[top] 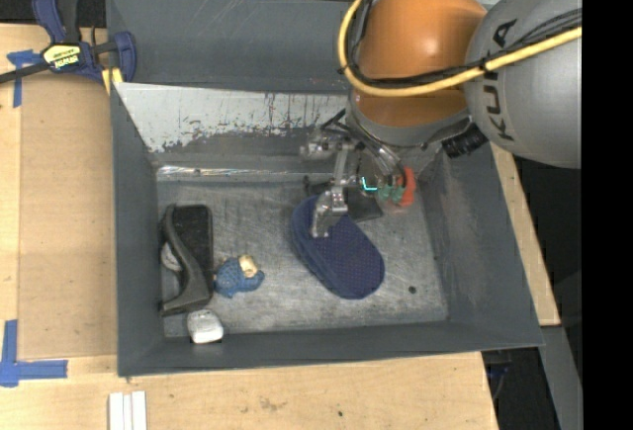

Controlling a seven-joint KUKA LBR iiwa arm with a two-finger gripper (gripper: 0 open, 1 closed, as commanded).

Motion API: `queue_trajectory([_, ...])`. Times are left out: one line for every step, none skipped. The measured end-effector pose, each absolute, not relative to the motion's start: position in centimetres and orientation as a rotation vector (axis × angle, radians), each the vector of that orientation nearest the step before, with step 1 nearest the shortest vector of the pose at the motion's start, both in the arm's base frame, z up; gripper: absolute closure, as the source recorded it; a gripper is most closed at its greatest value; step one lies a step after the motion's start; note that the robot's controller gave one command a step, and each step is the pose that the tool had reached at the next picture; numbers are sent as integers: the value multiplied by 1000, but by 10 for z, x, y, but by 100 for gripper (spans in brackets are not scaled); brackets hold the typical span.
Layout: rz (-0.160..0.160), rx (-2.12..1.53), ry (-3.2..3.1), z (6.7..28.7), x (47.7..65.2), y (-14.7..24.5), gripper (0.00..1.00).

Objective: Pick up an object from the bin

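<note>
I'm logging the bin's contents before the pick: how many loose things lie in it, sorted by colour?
Blue: 2, a dark oval pouch and a small toy
Black: at least 2, a flat case and a flat thing under the gripper
White: 1, a small lump
Total: at least 5

Count's coming in: one grey bin (134, 220), at least five loose things on its floor. That's one dark blue oval pad (346, 260), one black angular piece (190, 255), one black flat thing under the gripper, one small blue figure (235, 277) with a tan spot, and one small white lump (205, 327). Two of them are blue, at least two are black, one is white, and there is a single item of each kind.
</note>
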State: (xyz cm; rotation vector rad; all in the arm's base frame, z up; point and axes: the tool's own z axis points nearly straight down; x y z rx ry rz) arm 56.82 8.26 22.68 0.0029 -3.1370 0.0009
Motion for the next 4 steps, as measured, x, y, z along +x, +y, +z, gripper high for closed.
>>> queue_trajectory([-7,81,-3154,86,575,25,0])
queue_trajectory([5,21,-3136,76,605,47,0])
queue_trajectory([2,17,-3140,78,606,46,100])
queue_trajectory([-2,46,-3154,213,608,66,100])
